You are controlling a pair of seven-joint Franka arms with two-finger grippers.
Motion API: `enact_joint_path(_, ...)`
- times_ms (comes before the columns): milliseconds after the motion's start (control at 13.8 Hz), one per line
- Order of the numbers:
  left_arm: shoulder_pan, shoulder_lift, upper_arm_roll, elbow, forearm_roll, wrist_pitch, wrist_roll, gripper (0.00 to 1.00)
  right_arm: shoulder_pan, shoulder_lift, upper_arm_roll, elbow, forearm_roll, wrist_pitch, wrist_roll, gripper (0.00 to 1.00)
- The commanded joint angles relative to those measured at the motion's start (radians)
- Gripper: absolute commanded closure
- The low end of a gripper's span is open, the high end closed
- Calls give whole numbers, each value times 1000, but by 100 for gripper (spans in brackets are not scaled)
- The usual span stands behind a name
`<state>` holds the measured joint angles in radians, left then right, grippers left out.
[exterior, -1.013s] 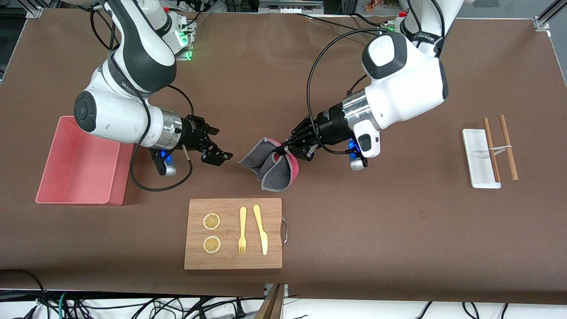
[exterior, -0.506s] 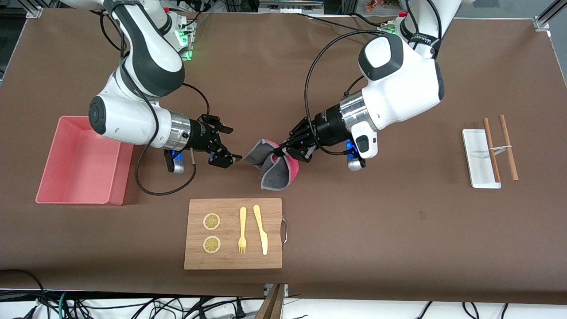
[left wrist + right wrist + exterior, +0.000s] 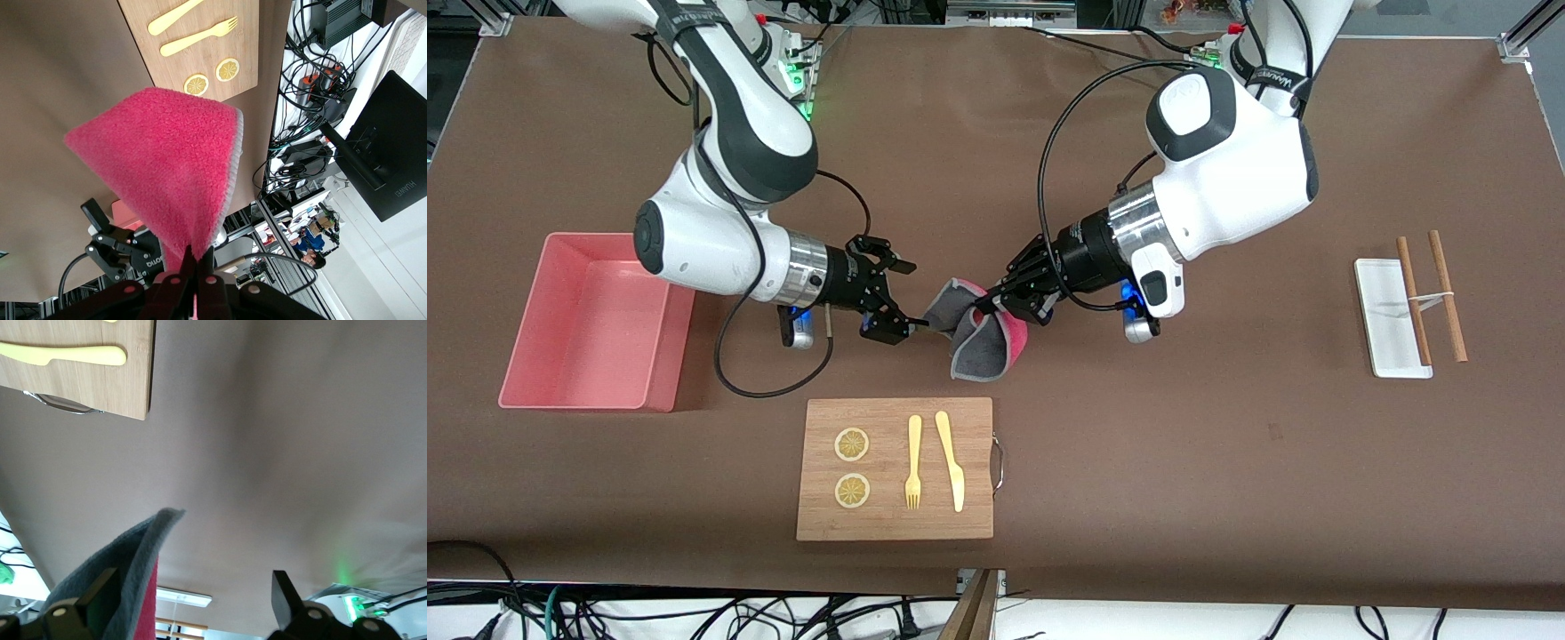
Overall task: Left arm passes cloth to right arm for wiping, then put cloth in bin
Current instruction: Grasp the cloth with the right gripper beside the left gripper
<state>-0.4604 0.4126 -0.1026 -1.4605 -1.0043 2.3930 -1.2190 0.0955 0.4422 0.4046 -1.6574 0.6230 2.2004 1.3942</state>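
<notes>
L tool (image 3: 990, 304) was clamped shut on the cloth (image 3: 980, 333), held up over bare desk (image 3: 1227, 462) mid-way between the arms, above the spot just farther from the front cam than the cutting board (image 3: 895, 468). Cloth hung folded, grey face out, magenta showing at the edge by the L tool. R tool (image 3: 896, 300) was wide open, fingers either side of the cloth's free grey corner, not yet closed on it. R wrist view had the grey edge right by one finger (image 3: 100, 600), w/ a wide gap to the other.

Risks, as I judged them: cloth was limp, so if R tool closed too shallow it would catch only the hem and slip once L let go → cloth drops to desk. If L released before R had grip, same result. If both pulled apart while clamped, the cloth could tear out of one. Bin (image 3: 596, 320) sat at the R arm's end, empty.
</notes>
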Motion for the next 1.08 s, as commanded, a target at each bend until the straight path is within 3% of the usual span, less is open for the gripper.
enact_joint_path(0, -15, 11, 12, 26, -19, 6, -10, 100, 4, 3, 10, -4, 23, 27, 17, 0)
enact_joint_path(72, -15, 11, 12, 26, -19, 6, -10, 100, 4, 3, 10, -2, 23, 28, 17, 0)
enact_joint_path(145, -15, 11, 12, 26, -19, 6, -10, 100, 6, 6, 10, -4, 24, 33, 19, 7)
enact_joint_path(289, -14, 9, 12, 26, -20, 6, -10, 100, 6, 15, 20, -4, 24, 54, 19, 63)
enact_joint_path(434, -15, 11, 12, 26, -17, 6, -8, 100, 6, 21, 20, -1, 44, 56, 19, 99)
enact_joint_path(1013, -12, 9, 12, 26, -17, 6, -7, 100, 6, 20, 20, 4, 57, 53, 19, 100)
